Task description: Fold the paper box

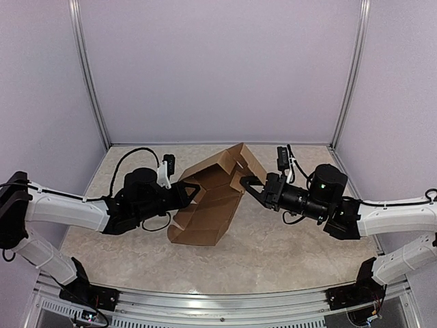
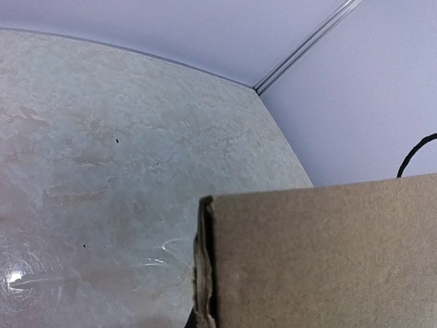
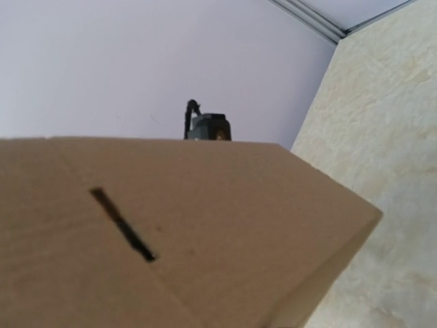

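The left gripper (image 1: 194, 193) clamps the paper box (image 1: 205, 213), I can't tell whether the right gripper (image 1: 246, 183) grips it, and its shove could crumple the cardboard.

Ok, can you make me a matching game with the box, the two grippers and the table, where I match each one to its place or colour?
Things:
1. box
2. left gripper
3. right gripper
4. table

Clues:
A. pale marbled beige
B. at the box's right side
C. brown, between the two arms
D. pinching the box's left edge

Pairs: 1-C, 2-D, 3-B, 4-A
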You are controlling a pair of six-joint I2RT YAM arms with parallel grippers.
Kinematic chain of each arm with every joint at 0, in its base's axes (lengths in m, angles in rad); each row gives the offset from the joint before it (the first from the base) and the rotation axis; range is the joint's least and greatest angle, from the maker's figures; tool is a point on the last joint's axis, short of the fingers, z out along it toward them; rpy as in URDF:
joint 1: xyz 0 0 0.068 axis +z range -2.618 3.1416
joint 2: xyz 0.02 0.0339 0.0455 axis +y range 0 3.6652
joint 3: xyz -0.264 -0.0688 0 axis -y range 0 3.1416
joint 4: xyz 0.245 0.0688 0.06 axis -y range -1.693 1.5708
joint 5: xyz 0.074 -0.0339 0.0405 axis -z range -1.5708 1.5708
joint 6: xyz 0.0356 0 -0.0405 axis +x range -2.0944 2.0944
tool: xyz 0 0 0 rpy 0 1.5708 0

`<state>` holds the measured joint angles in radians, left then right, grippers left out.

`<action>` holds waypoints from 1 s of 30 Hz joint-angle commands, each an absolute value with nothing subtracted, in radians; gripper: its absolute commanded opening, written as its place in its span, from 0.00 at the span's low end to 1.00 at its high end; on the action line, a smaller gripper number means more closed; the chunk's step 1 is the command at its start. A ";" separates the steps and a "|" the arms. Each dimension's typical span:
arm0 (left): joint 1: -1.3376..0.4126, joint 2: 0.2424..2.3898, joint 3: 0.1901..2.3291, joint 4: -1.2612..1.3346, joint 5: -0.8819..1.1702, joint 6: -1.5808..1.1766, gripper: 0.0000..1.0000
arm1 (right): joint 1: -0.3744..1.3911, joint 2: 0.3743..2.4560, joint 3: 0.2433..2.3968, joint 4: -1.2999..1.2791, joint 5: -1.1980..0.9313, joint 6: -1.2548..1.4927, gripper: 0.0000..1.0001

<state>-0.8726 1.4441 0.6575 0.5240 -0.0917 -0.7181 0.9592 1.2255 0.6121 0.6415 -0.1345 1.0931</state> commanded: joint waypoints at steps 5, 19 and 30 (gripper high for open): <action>-0.882 1.374 0.664 0.401 -0.238 -0.652 0.00 | 0.968 1.111 0.620 0.468 -0.090 0.993 0.38; -0.888 1.267 0.659 0.249 -0.508 -0.605 0.00 | 0.998 0.975 0.669 0.218 -0.151 0.771 0.45; -0.921 1.231 0.672 0.181 -0.513 -0.496 0.00 | 1.006 0.947 0.921 -0.208 -0.054 0.382 0.46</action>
<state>-0.8989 1.2594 0.6575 0.2237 -0.4988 -0.5617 0.9985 0.9455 0.8448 -0.0090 -0.0986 0.5800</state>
